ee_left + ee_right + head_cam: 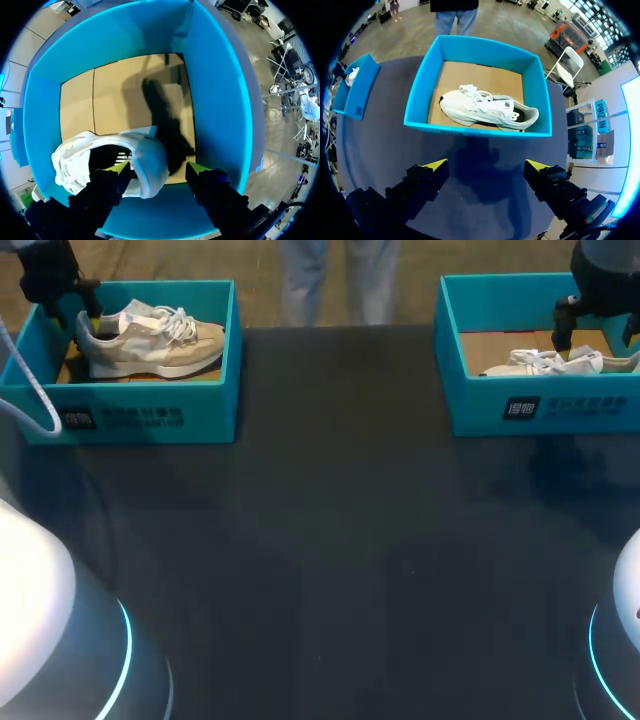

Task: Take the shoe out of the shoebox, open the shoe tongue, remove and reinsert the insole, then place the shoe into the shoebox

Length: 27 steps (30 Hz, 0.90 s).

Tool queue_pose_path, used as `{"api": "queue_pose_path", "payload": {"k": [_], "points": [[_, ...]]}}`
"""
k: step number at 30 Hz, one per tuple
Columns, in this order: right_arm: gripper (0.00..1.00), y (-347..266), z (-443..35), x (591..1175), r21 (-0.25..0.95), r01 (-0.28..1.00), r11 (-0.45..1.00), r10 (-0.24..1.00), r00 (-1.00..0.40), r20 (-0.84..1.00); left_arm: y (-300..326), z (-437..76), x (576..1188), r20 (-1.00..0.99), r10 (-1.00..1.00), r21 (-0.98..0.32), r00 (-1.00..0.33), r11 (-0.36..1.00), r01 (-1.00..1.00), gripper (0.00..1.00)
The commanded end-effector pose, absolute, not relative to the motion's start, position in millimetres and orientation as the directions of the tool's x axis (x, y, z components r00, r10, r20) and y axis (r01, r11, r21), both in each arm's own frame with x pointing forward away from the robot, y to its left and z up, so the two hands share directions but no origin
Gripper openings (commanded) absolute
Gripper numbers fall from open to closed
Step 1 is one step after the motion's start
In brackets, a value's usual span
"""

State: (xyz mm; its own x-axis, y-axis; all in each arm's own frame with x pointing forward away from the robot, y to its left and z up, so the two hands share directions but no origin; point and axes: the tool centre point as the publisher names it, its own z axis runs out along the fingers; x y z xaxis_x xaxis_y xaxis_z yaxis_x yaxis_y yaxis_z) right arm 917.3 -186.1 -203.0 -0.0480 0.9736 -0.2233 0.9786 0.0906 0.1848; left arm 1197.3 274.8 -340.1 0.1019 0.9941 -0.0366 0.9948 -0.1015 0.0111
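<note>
Desk [340, 540] is seen carrying left shoebox [150, 420] and right shoebox [480, 405], a shoe lying in each. Left tool [159, 168] is released, spread astride left shoe [145, 160] heel, nothing clamped. Right tool [487, 164] is spread wide, empty, near right shoe [487, 109].

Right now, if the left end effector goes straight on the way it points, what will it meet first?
Probably the heel of the pale sneaker, between the open fingers of the left end effector. Under it is the floor of the blue shoebox. Depth is uncertain.
</note>
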Motion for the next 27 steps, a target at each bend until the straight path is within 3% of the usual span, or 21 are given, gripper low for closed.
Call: {"api": "queue_pose_path", "payload": {"k": [1,5,16,23,27], "points": [[1.0,-186.0,-203.5,916.6,0.187,0.978,0.09,0.973,-0.047,-0.224,276.0,-348.6,1202.4,-0.036,0.994,-0.004,0.104,-0.104,0.995,0.69],[1.0,-186.0,-203.5,916.6,0.187,0.978,0.09,0.973,-0.047,-0.224,278.6,-354.1,1199.4,-0.023,0.994,-0.012,0.109,-0.109,0.994,0.65],[1.0,-186.0,-203.5,916.6,0.187,0.978,0.09,0.973,-0.047,-0.224,281.4,-374.4,1198.7,-0.026,0.994,-0.045,0.106,-0.107,0.993,0.66],[1.0,-186.0,-203.5,916.6,0.187,0.978,0.09,0.973,-0.047,-0.224,282.8,-383.9,1201.2,-0.024,0.995,-0.06,0.092,-0.093,0.994,0.57],[1.0,-186.0,-203.5,916.6,0.187,0.978,0.09,0.973,-0.047,-0.224,283.6,-385.0,1200.8,-0.02,0.996,-0.064,0.091,-0.092,0.994,0.47]]}}
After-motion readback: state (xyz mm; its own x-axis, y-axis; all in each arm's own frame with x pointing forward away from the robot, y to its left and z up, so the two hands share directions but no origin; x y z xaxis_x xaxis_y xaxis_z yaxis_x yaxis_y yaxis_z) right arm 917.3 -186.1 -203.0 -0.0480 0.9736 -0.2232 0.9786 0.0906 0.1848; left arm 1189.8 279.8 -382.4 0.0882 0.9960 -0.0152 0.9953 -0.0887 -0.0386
